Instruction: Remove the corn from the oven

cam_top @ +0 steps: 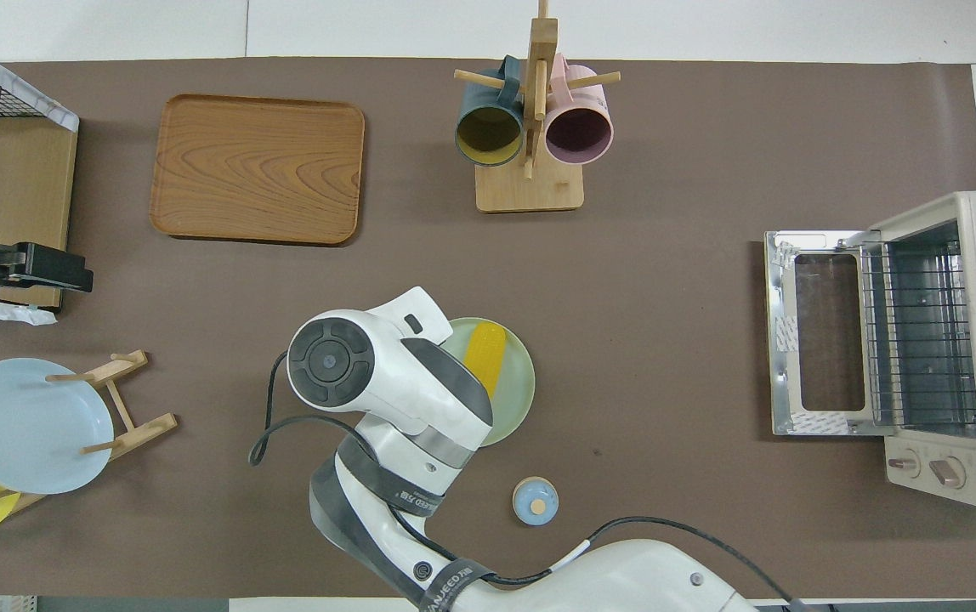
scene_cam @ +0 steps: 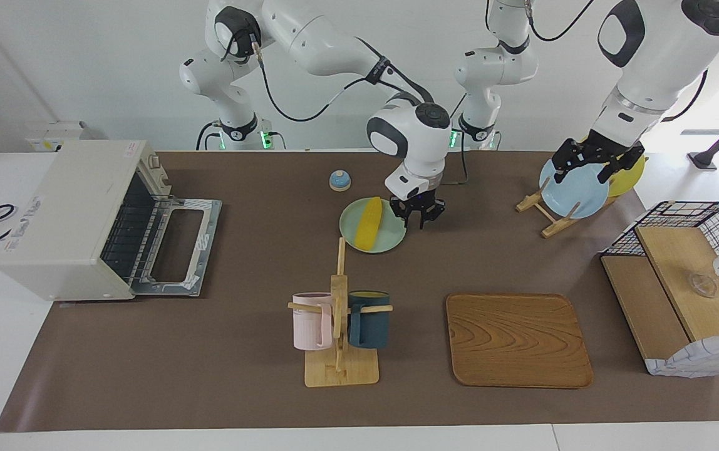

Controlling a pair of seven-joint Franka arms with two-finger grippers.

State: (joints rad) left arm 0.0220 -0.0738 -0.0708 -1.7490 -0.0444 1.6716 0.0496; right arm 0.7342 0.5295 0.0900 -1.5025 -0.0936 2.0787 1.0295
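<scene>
Since corn lies out of oven: the corn [scene_cam: 369, 223] rests on a pale green plate [scene_cam: 389, 241], and the oven [scene_cam: 65, 216] stands well apart at the right arm's end of the table, door [scene_cam: 178, 245] dropped flat, rack [cam_top: 913, 331] bare as far as I can see.
Right gripper: the right gripper [scene_cam: 421, 212] hangs just beside the plate, toward the left arm's end of it, low over the table; its fingers stand spread and hold nothing.
Left gripper: the left gripper [scene_cam: 591, 156] waits high over the table between the dish rack [scene_cam: 544, 213] and the wooden shelf; I cannot tell its fingers.
Corn, handling: I judge it light, stiff and not fragile; the round, smooth body can roll or slip between flat fingers.
Corn, where to hold: best across the thick middle, fingers on the two long sides; the tapered end gives less grip.
Task progress: by my judgement the taking out is done.
Near the gripper: a small blue bell [scene_cam: 340, 180] sits near, closer to the robots than the plate.
Away from the gripper: a mug stand [scene_cam: 339, 326] with two mugs, then a wooden tray [scene_cam: 518, 338], both farther from the robots.
In the way: nothing stands between the gripper and the corn; only the plate rim is close.
</scene>
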